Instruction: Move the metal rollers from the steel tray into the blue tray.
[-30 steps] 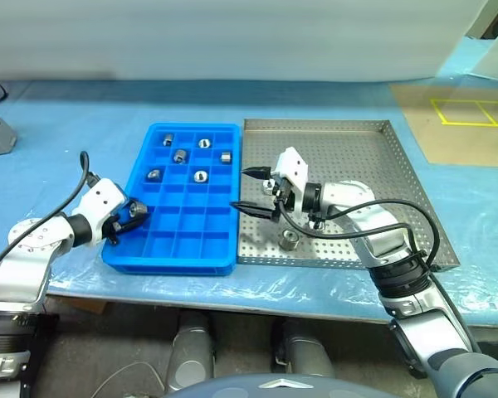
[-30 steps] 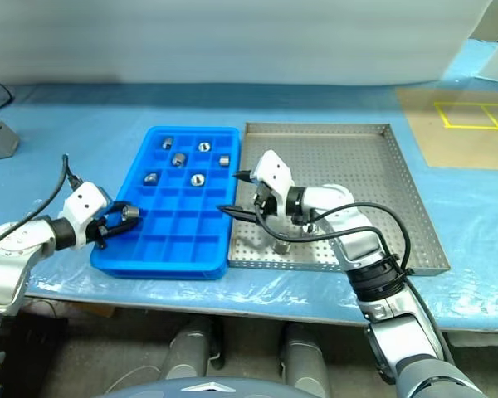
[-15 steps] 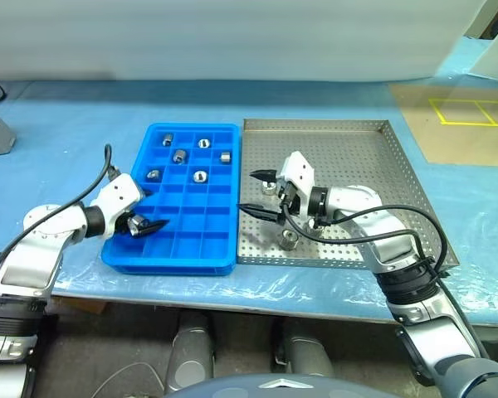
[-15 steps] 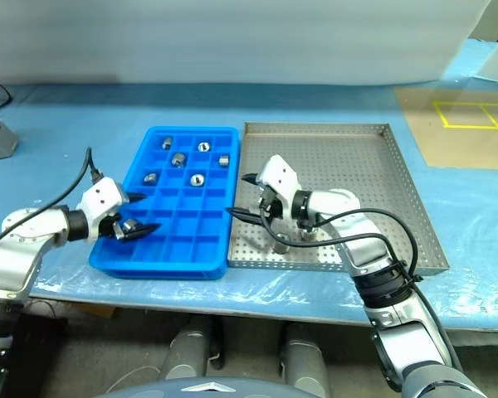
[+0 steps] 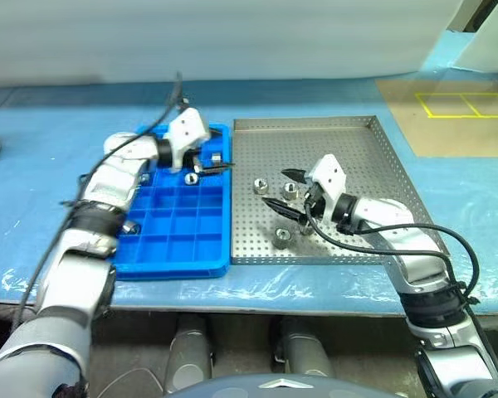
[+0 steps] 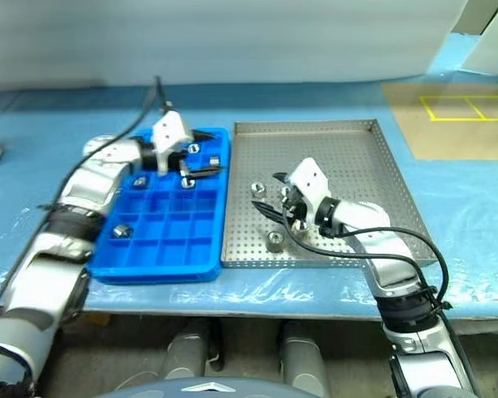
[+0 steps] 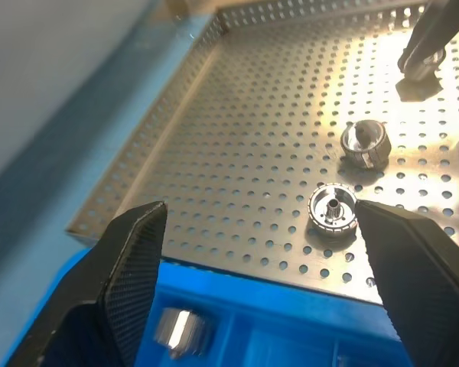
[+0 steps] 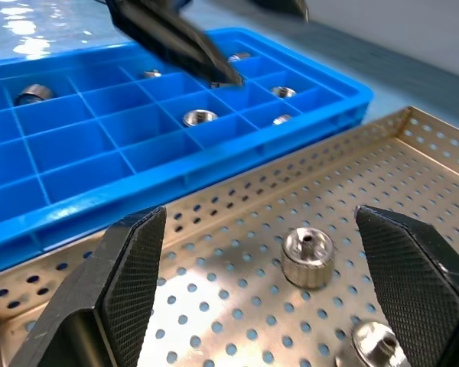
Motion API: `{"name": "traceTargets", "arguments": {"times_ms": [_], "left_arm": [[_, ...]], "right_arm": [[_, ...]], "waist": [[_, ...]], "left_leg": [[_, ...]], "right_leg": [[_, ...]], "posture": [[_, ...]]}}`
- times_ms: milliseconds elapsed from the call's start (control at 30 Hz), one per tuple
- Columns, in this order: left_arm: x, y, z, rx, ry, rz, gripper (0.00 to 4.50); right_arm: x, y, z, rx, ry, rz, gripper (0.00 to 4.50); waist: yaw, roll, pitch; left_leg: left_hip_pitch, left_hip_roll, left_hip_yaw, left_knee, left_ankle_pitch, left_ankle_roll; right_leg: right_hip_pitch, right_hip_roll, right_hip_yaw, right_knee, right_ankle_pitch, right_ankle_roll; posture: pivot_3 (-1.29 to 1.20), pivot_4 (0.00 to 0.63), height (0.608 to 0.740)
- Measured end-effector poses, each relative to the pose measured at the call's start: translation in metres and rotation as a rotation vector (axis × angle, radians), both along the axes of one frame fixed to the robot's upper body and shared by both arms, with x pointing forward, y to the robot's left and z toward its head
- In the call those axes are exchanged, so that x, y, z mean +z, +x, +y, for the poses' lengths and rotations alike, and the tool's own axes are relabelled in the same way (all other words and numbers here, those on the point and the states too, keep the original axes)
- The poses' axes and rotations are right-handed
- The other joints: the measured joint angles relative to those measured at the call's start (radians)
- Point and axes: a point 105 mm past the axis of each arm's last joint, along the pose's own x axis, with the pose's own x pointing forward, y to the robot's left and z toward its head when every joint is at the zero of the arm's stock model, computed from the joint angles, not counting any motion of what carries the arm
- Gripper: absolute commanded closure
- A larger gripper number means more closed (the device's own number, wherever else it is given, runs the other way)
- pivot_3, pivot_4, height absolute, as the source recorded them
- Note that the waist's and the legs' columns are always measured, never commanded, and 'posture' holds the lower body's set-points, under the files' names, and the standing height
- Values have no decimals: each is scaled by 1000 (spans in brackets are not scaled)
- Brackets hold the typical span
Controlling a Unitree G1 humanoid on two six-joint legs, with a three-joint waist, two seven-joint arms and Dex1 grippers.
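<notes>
Right gripper [image 5: 287,188] open, nothing between fingers.

Blue-covered desk [image 5: 33,174] carrying the blue tray [image 5: 176,249] and, touching its right edge, the steel tray [image 5: 373,166]. Left pincer [image 5: 213,161] over the blue tray's far right corner, fingers spread, nothing between them. Right pincer [image 5: 284,190] low over the steel tray, fingers apart, empty. Four metal rollers [image 5: 280,236] lying loose on the perforated floor near that pincer. More rollers sitting in blue compartments, one [image 5: 130,227] near the left rim, apart from the others.
</notes>
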Motion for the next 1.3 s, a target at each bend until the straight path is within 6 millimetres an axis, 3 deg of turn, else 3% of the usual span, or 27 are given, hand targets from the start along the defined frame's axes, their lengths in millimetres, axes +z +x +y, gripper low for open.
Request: {"name": "traceTargets", "arguments": {"times_ms": [100,233,633,1133,1267,1300], "left_arm": [[-28,5,-20,-26,26,105,373],[-45,6,-34,-71,135,128,373],[-63,17,-54,-6,409,92,373],[-69,17,-62,3,473,74,373],[-70,14,-63,-25,476,78,1285],[-71,13,-63,-29,477,82,1285]], "right_arm": [[-1,-5,-3,-37,3,-3,411],[-3,-13,-5,-69,1,4,411],[-7,-10,-14,-176,6,-10,411],[-16,-10,-23,-241,-17,-14,411],[-16,-10,-22,-243,-14,-14,411],[-16,-10,-22,-243,-13,-14,411]], "waist": [[-14,0,0],[-33,-1,0],[-49,-1,0],[-66,-2,-1],[-67,-2,-1],[-67,-2,-1]], "left_leg": [[-2,0,0,2,-1,2],[-2,0,0,3,-2,3],[-1,1,-1,7,-3,4],[1,-1,-2,12,-6,9],[1,-1,-3,12,-6,10],[1,-1,-3,11,-6,10]], "right_leg": [[-1,0,0,0,0,0],[-1,0,0,-1,0,0],[2,0,-1,-1,0,2],[11,-1,-1,-5,-4,8],[11,-1,-1,-6,-4,8],[11,-1,-1,-6,-3,8]], "posture": [[-376,150,740],[-412,150,740],[-454,150,740],[-484,150,740],[-479,150,740],[-477,150,740]]}}
